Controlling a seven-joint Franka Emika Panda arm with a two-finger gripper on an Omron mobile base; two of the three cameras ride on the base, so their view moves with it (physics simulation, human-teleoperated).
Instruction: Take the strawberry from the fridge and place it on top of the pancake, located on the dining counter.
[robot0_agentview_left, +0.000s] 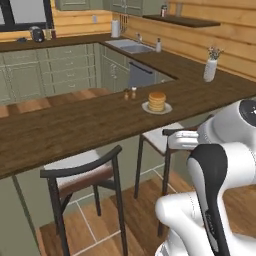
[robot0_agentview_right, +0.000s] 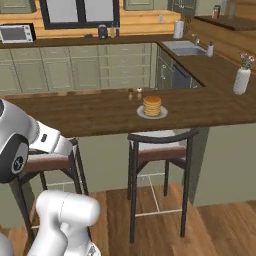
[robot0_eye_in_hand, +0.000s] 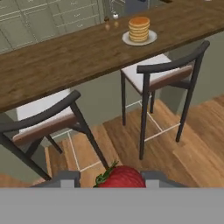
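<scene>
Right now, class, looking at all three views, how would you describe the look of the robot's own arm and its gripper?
The arm is made of glossy white rounded segments with dark, near-black bands at the joints; one joint cap carries a small round mark. The gripper has two small grey, blocky finger tips. No cables are visible.

Dining counter (robot0_agentview_left: 75, 125) dark matt wood; strawberry (robot0_eye_in_hand: 121, 177) glossy.

No readable text, labels, brands, numbers or signs in any view. The microwave (robot0_agentview_right: 17, 33) front, the bottles on the shelf (robot0_agentview_right: 216, 11) and the small shakers (robot0_agentview_left: 130, 93) on the surface are too small and blurred to show any lettering.
</scene>
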